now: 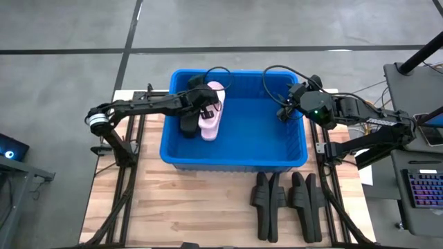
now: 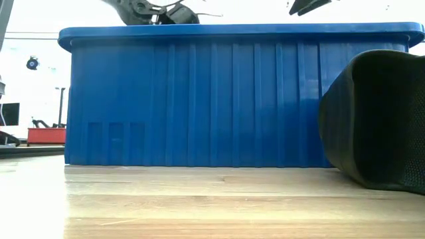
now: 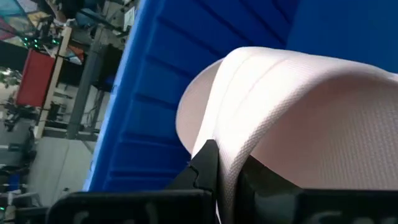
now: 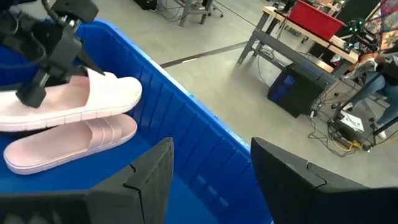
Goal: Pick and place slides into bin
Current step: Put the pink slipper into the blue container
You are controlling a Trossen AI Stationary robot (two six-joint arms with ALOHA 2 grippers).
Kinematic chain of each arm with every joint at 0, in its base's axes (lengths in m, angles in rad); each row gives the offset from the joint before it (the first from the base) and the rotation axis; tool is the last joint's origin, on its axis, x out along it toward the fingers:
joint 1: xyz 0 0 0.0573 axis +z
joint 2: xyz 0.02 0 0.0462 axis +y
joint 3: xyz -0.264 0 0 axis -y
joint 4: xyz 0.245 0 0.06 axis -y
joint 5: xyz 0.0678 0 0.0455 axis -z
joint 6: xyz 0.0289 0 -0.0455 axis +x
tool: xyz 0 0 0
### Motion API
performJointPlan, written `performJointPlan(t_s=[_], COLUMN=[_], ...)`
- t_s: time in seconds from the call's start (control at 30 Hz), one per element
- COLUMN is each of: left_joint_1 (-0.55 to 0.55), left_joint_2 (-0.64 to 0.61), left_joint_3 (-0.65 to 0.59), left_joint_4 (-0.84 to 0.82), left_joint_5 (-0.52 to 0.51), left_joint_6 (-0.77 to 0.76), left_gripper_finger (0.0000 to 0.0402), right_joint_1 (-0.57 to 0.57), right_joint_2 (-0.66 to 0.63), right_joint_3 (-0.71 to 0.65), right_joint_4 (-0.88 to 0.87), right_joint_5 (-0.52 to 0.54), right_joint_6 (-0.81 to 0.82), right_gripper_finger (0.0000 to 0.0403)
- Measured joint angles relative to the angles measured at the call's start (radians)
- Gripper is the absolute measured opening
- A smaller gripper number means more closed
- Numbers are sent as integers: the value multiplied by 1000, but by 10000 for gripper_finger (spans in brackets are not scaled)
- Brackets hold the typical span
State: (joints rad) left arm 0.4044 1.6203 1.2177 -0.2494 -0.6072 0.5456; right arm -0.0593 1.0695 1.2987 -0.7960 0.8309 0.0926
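While the left pincer [image 1: 205, 105] reached into the bin [image 1: 235, 160] from the left, the high view showed it clenched on a pink slide [image 1: 214, 104] near the bin's far-left corner, with a black slide [image 1: 208, 128] just beside it, partly covered by the arm. The right pincer [image 1: 285, 111] hung over the bin's right rim, released and empty. Four black slides [image 1: 287, 200] lay side by side on the wooden surface [image 1: 180, 207] just in front of the bin.

At table height, the bin's ribbed front wall filled most of the low view — one black slide [image 2: 375, 119] loomed close at the right.

Through the left wrist view, the pink slide's strap sat pinched between the dark fingers [image 3: 205, 165], against the blue wall.

From the right wrist, both pink slides showed inside the bin — one held above the other by the left pincer [image 4: 46, 74] — and the right fingers [image 4: 149, 177] stood apart with nothing between.
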Motion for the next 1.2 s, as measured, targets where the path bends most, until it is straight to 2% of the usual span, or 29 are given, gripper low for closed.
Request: performJointPlan(t_s=[0.17,0.4,0.8,1.03,1.2], left_joint_1=[1,2,3,11,8], left_joint_2=[0,0,0,108,153], left_joint_3=[-42,-98,-132,-128,-111], left_joint_4=[70,74,90,131,121], left_joint_5=[-5,-8,-16,-4,-65], left_joint_6=[18,14,-113,-126,-123], left_gripper_finger=[0,0,0,0,0], right_joint_1=[0,0,0,0,0], right_joint_2=[0,0,1,1,1], right_joint_3=[0,0,0,0,0], right_joint_4=[0,0,1,2,5], right_joint_5=[0,0,0,2,4], right_joint_6=[5,19,46,40,50], right_gripper_finger=[206,206,206,206,206])
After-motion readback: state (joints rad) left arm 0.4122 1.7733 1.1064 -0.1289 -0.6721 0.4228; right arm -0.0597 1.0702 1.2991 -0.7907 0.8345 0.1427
